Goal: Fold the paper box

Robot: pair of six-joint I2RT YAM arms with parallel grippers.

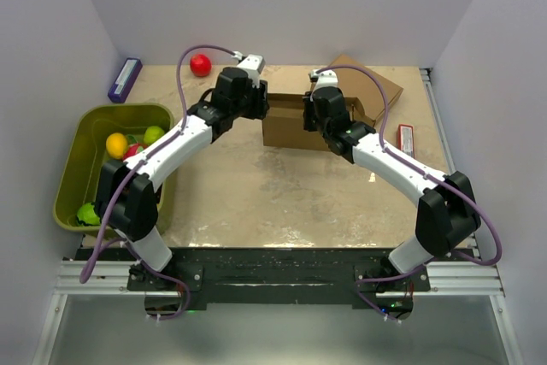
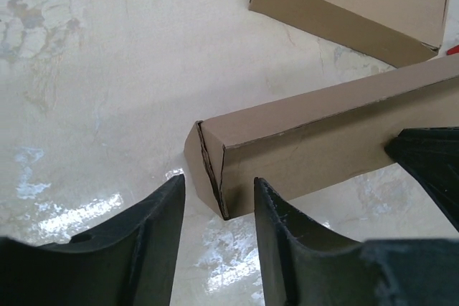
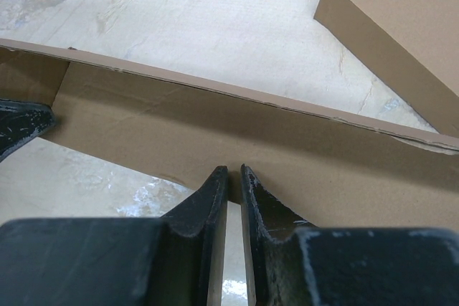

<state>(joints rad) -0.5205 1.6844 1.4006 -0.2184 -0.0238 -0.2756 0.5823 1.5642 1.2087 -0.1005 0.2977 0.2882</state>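
The paper box (image 1: pixel 286 132) is a shallow brown cardboard carton lying mid-table between my two arms. My left gripper (image 1: pixel 258 107) is at its left end. In the left wrist view this gripper (image 2: pixel 219 179) is open, its fingertips either side of the box's (image 2: pixel 323 134) near corner without touching it. My right gripper (image 1: pixel 313 117) is at the middle of the box's front side. The right wrist view shows that gripper (image 3: pixel 233 170) shut on the lower edge of a cardboard wall of the box (image 3: pixel 215 127), with a thin sliver of cardboard between the jaws.
A second, fully formed brown carton (image 1: pixel 369 85) sits behind the box at the back right. A green bin (image 1: pixel 120 108) with toy fruit stands at the left. A red ball (image 1: pixel 200 64) and a purple box (image 1: pixel 125 79) lie at the back left, a red item (image 1: pixel 407 138) at the right.
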